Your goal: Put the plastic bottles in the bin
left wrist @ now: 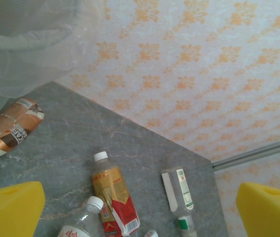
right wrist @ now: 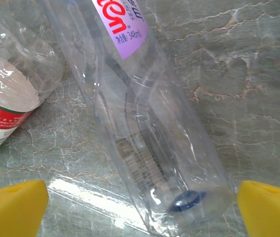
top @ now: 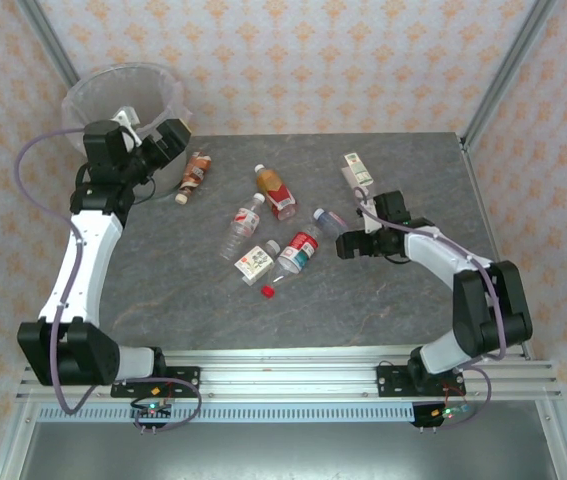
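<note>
Now the left gripper (top: 170, 138) is hovering just beside the bin (top: 91, 92) at the far left corner of the table (top: 213, 300), jaws spread wide and gripping nothing; the right gripper (top: 347, 246) is hanging low over a clear purple-labelled bottle (right wrist: 144, 133), jaws spread to either side of it, while the other bottles (top: 275, 192) are lying mid-table

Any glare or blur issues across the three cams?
Right wrist: glare streak on the table beside the clear bottle, highlights on its plastic. Left wrist: bin hazy and soft up close, amber bottle sharp. Top external: even light, faint shadows.
</note>
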You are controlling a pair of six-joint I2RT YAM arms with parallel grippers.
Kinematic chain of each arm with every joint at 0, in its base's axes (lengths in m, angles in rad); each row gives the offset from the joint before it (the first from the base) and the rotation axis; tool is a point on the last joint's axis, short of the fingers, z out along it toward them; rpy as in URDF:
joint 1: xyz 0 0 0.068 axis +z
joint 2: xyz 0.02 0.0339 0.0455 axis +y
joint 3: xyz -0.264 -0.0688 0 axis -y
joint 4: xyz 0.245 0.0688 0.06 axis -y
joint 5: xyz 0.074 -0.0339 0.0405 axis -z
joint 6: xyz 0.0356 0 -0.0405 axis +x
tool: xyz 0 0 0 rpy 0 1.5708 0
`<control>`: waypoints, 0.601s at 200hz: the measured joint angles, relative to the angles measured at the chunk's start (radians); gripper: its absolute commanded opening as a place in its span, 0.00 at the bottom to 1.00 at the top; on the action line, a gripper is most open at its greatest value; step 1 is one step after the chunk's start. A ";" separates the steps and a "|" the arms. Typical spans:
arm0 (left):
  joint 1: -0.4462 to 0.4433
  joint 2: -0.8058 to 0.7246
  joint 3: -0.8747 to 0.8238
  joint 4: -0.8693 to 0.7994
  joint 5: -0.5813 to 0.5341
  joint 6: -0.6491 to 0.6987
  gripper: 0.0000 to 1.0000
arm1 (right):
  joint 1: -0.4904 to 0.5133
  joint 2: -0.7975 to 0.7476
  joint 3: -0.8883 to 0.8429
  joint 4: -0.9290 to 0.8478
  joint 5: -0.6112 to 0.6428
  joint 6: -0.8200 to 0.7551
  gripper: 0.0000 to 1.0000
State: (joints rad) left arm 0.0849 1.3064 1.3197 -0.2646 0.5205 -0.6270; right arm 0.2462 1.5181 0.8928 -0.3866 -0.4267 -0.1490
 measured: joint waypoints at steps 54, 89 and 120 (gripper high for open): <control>-0.070 -0.134 -0.106 -0.001 0.006 0.047 1.00 | 0.002 0.090 0.072 -0.047 0.042 -0.074 0.94; -0.156 -0.200 -0.180 -0.004 -0.005 0.127 1.00 | 0.007 0.156 0.099 -0.065 0.069 -0.131 0.83; -0.159 -0.251 -0.234 0.007 -0.031 0.155 1.00 | 0.021 0.206 0.109 -0.084 0.119 -0.158 0.74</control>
State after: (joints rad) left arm -0.0742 1.0554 1.0859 -0.2573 0.4900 -0.4717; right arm 0.2672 1.7245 1.0023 -0.4706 -0.3073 -0.3073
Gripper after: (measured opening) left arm 0.998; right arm 0.770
